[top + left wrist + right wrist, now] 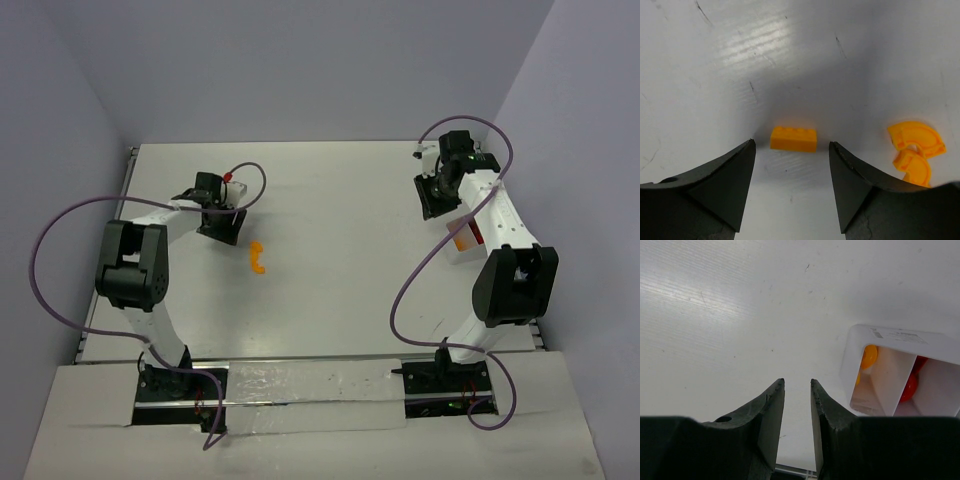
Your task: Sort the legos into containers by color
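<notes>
In the left wrist view a small orange-yellow rectangular brick (793, 138) lies on the white table just beyond my left gripper (792, 147). The gripper is open and empty, with its fingers on either side of the brick's line. Two curved orange-yellow legos (916, 140) lie to its right; they also show in the top view (258, 258). My right gripper (797, 382) is empty, its jaws only narrowly apart above bare table. The white containers (890, 340) stand to its right, holding an orange-yellow piece (869, 356) and a red piece (910, 387).
In the top view the containers (462, 243) sit partly under the right arm at the table's right side. Purple cables loop around both arms. Grey walls enclose the table on three sides.
</notes>
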`<state>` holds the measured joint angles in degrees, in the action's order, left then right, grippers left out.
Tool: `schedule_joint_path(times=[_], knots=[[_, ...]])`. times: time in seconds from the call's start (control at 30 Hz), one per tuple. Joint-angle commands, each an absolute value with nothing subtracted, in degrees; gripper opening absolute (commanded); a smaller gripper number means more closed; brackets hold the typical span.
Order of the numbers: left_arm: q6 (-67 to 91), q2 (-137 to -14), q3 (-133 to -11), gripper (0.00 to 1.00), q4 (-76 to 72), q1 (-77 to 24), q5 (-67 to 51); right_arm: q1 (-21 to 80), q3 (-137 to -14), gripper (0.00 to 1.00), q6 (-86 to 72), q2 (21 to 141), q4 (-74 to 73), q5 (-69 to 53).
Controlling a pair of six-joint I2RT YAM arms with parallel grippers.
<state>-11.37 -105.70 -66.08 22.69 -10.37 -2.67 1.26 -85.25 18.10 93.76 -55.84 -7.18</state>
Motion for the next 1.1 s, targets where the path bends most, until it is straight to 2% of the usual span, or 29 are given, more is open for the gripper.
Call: schedule_joint_path(times=[0.0, 0.1, 0.33, 0.5, 0.63, 0.93, 1.07], knots=[[-12.5, -107.2, -69.3, 0.69, 20.1, -10.2, -4.7, 1.7, -86.7, 0.35, 17.5, 91.9, -56.5, -8.1], [-12.7, -108.2, -70.0, 0.65, 19.9, -10.2, -4.8, 1.7, -86.9, 0.35, 17.5, 92.1, -56.7, -8.4], [-12.6, -109.3, -71.2, 0.49, 21.2, -10.2, -5.4, 1.9, -87.3, 0.35, 17.4, 92.1, -56.9, -8.6], [-12.7, -107.4, -70.3, 0.47, 22.4, -10.2, -5.4, 2.4, -87.8, 0.35, 17.5, 92.3, -57.1, -9.0], [-12.7, -106.0, -69.8, 0.42, 23.5, -10.1, -5.4, 2.7, -88.1, 0.35, 17.2, 92.5, -57.1, -9.6], [-10.5, -102.9, -73.3, 0.21, 26.6, -10.2, -8.9, 4.3, -89.0, 0.35, 16.2, 91.7, -57.1, -13.0], [-5.5, -100.8, -81.3, 0.0, 32.0, -10.3, -17.5, 5.6, -89.1, 0.36, 13.9, 90.3, -55.5, -23.6]])
